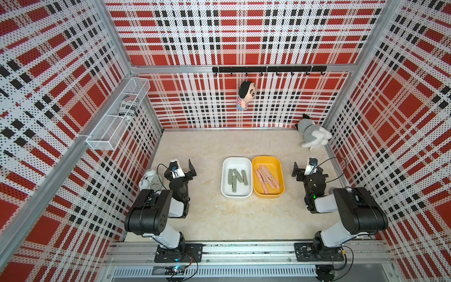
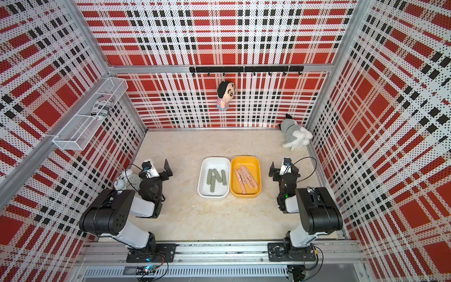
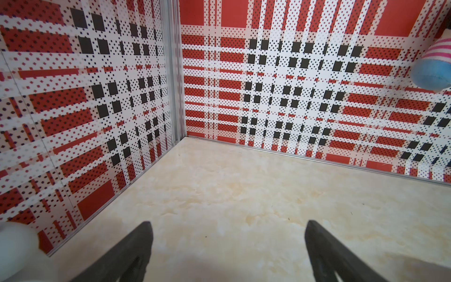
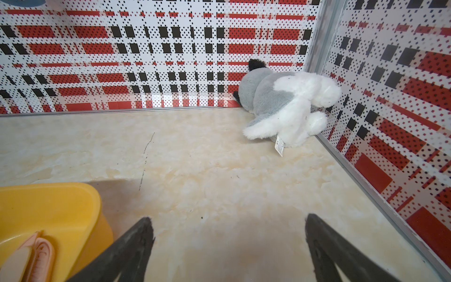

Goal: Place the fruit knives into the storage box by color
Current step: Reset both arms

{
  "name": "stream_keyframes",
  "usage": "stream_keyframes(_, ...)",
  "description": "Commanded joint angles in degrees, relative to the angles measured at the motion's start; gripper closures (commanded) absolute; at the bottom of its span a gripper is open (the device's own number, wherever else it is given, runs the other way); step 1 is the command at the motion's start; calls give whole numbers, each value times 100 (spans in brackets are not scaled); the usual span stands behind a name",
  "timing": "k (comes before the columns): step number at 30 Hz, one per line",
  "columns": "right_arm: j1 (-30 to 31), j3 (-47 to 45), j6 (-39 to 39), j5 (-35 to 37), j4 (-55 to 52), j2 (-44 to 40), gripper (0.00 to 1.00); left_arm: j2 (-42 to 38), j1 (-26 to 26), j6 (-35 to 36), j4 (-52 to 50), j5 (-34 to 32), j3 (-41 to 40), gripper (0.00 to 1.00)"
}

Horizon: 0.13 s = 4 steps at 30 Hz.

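Front rail [image 1: 244, 251] is seen closest, w/ both arm bases bolted to it, well apart from the white box [image 1: 223, 180] on its near side. Four grey-green fruit knives [image 1: 234, 179] are laid flat inside the white box, close together. Touching the white box's right wall, a yellow box [image 1: 266, 158] is set on the table [image 1: 244, 219]; four pink fruit knives [image 1: 267, 178] are piled in it, crossed over each other. To the left of the white box, apart from it, the left gripper [image 1: 181, 167] is held w/ jaws spread wide & nothing between them. To the right of the white box, beyond the yellow one, the right gripper [image 1: 308, 167] is held likewise: jaws wide, nothing gripped. An alarm clock [image 1: 151, 179] is tucked further left of the white box, past the left gripper. A plush dog [image 1: 312, 136] is slumped in the far right corner, well apart from the white box. A doll [image 1: 245, 95] is hung on the back wall beyond the white box.
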Motion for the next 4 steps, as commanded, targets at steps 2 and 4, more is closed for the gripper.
stream_keyframes(2,-48,57,-21,-29,-12,-37,0,-74,33,-16,-51,54,-14,2)
stream_keyframes(4,-42,44,-21,-53,-6,-43,0,-74,37,-16,-51,59,-23,2)
